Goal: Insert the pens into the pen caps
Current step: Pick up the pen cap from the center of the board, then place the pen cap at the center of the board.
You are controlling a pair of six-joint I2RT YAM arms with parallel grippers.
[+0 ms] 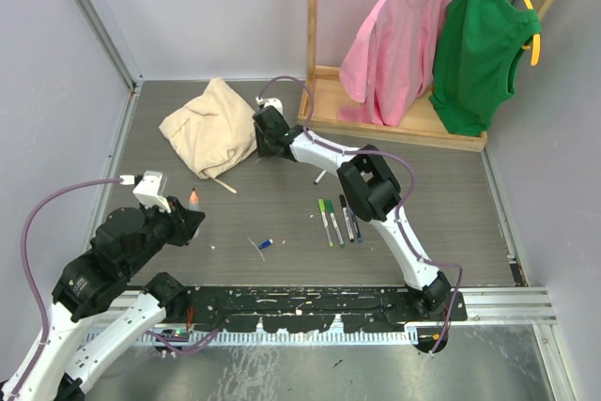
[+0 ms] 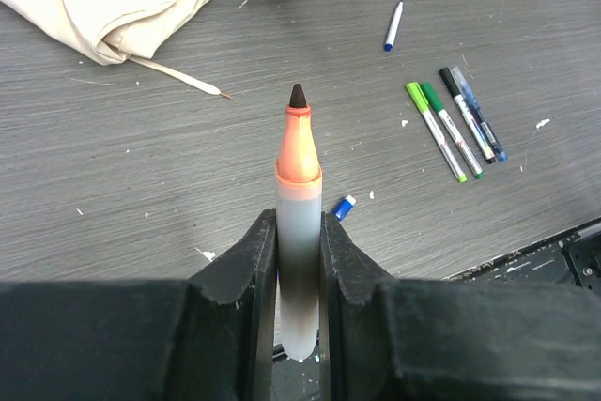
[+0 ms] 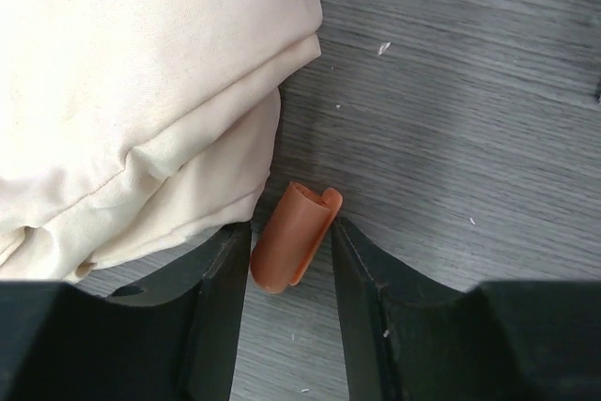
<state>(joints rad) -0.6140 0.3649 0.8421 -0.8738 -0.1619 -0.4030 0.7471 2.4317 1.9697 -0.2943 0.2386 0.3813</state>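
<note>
**Status.** The left gripper [image 2: 299,224] is pressed together on the white barrel of the orange pen [image 2: 299,152], holding it off the table with its dark tip bare and pointing far.

The right gripper [image 3: 289,241] brackets the orange cap [image 3: 300,213], which lies on the table [image 3: 470,91]. Both fingers sit at or very near the cap's sides, but a firm pinch cannot be confirmed. This pair is not yet joined.

**Remaining.**
- A blue cap [image 2: 344,207] lies loose near the centre.
- A white pen with a blue end [image 2: 393,25] lies apart, farther off, and is probably its mate.
- Four pens in a row [image 2: 458,124] lie to the right. Their state is too small to confirm.

**Obstructions.** The cream cloth [image 3: 122,91] lies close to the left side of the orange cap and crowds that finger. A thin tan stick [image 2: 178,75] lies just beside the cloth.
</note>
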